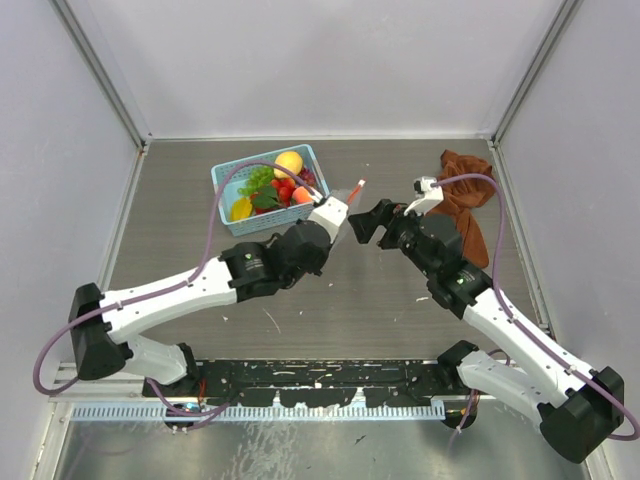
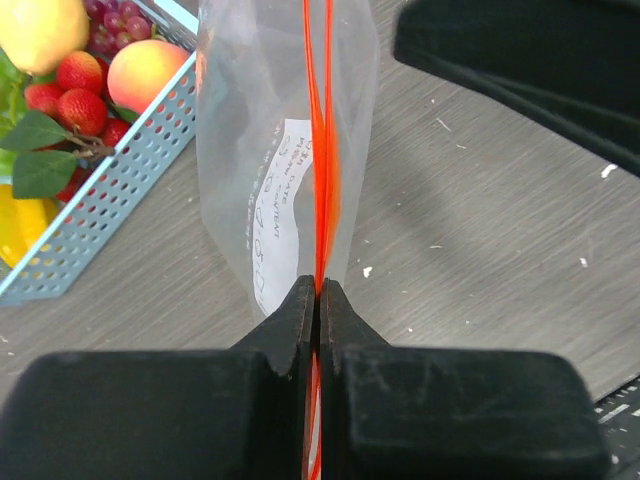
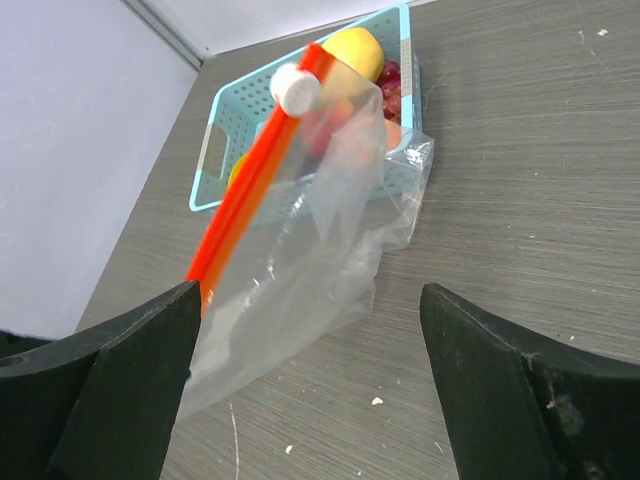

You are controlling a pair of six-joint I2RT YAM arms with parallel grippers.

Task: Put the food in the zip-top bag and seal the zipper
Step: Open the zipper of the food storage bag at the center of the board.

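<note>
We are looking down on a grey wood-grain table (image 1: 330, 310) that is sitting between plain white walls. A light-blue basket (image 1: 222, 178) is standing toward the far left, and the food (image 1: 278, 180) is lying inside it. A rust-brown cloth (image 1: 468, 200) is lying crumpled at the far right. The left arm is reaching in from the near left corner, and the left gripper (image 1: 338, 210) is hanging just beside the basket's near right corner. The right arm is stretching in from the near right corner, and the right gripper (image 1: 360, 222) is facing the left one, close to it at mid-table. The zip-top bag (image 1: 350, 198) is showing faintly between them, with its zipper (image 1: 358, 186) poking up as a small red tip.

From the left wrist, we are seeing the fingers pressed together on the zipper, pinching its red-orange strips edge-on. The clear bag is hanging beyond them, carrying a white label (image 2: 285, 210), just beside the basket. A dark finger of the right gripper is crossing the upper right corner.

From the right wrist, we are seeing both fingers spread wide at the lower corners, with nothing touching them. The bag is hanging slack ahead, its zipper slanting up to a white slider (image 3: 295, 88). We cannot tell whether its bottom is touching the table. The basket of fruit is standing behind it.
</note>
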